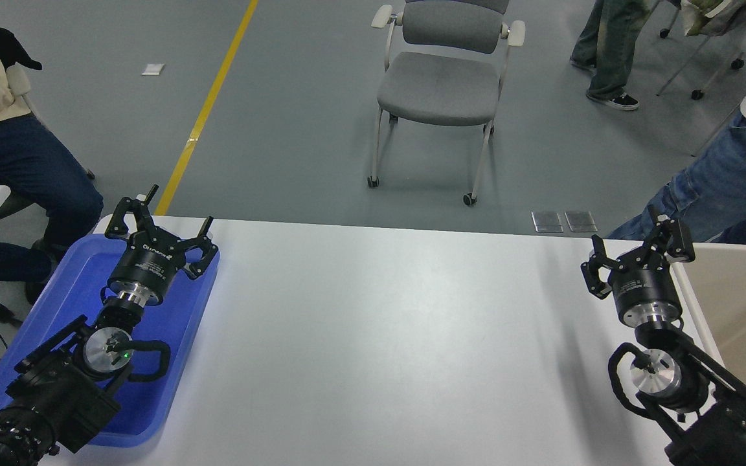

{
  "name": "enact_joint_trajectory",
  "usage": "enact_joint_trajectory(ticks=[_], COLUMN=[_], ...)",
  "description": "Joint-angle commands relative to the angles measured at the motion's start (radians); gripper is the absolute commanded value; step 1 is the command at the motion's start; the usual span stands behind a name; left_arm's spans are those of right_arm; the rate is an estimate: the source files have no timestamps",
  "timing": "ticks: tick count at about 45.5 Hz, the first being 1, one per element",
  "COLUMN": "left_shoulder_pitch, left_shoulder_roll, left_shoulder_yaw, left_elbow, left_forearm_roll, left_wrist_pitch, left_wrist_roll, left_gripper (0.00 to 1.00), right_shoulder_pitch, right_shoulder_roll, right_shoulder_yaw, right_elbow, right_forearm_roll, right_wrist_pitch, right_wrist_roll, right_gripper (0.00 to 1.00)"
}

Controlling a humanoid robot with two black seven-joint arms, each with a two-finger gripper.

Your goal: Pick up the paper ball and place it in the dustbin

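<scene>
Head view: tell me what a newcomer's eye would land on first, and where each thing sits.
The bright blue tray at the table's left edge stands out most, with the left end effector open above its far end. At the right, the right end effector hangs open and empty over the white table, beside the beige dustbin at the right edge. Beyond the table an empty grey chair stands on the floor; no paper ball is in sight.

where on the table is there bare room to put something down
The widest free patch is the white table between the blue tray at the left and the right tool near the dustbin. The left arm fills much of the tray, its left tool over the far end. The right edge is crowded by the right arm and bin.
</scene>
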Motion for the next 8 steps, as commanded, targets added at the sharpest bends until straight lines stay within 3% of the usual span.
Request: enact_joint_trajectory(ticks=[1,8], left_shoulder_pitch=[0.0,0.0], left_shoulder_roll=[0.0,0.0], left_shoulder_yaw=[0.0,0.0], left_elbow=[0.0,0.0], left_forearm_roll=[0.0,0.0], left_wrist_pitch=[0.0,0.0], left_wrist_roll=[0.0,0.0], left_gripper=[1.0,1.0], right_shoulder_pitch=[-0.017,-0.015], right_shoulder_roll=[-0.012,-0.015], right_shoulder_yaw=[-0.024,-0.019], right_elbow=[0.001,0.001], right_forearm_roll=[-0.005,-0.005], right_wrist_pitch=[0.004,0.0], right_wrist_roll=[0.02,0.02], right_gripper=[1.0,1.0])
